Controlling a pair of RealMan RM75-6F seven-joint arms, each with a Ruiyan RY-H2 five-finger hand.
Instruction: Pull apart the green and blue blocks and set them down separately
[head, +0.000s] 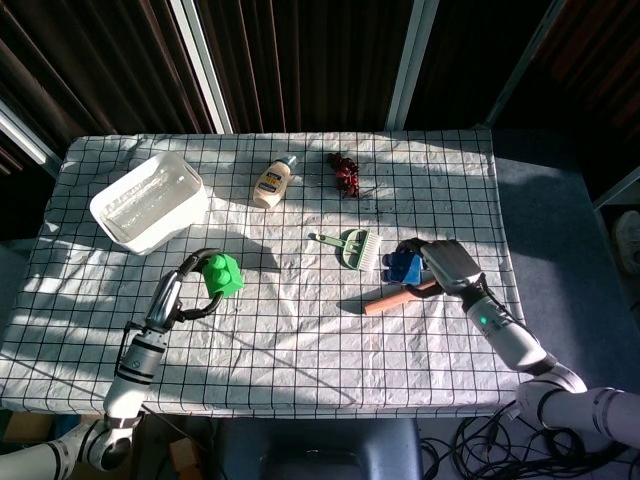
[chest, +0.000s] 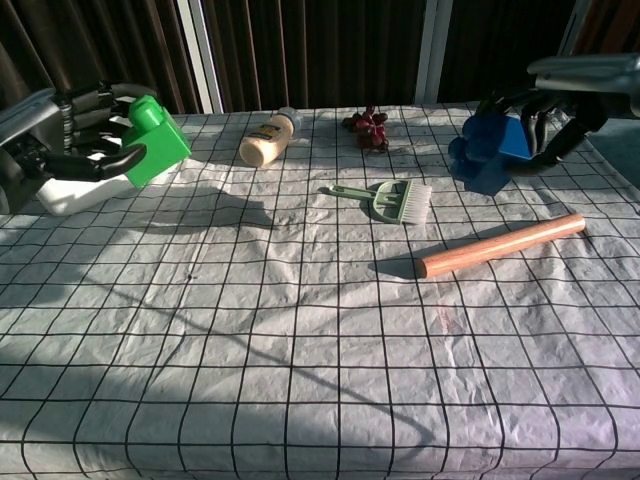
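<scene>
The two blocks are apart. My left hand (head: 192, 283) (chest: 85, 140) grips the green block (head: 223, 274) (chest: 155, 140) above the left side of the table. My right hand (head: 440, 266) (chest: 545, 115) holds the blue block (head: 402, 266) (chest: 484, 155) above the right side, near the wooden stick (head: 400, 296) (chest: 500, 245). Both blocks hang clear of the checked cloth (head: 300, 340).
A white tub (head: 150, 200) (chest: 75, 190) stands at the back left, just behind my left hand. A sauce bottle (head: 272, 182) (chest: 266, 140), a red bunch (head: 346, 175) (chest: 368, 127) and a small green brush (head: 350, 245) (chest: 390, 198) lie across the middle and back.
</scene>
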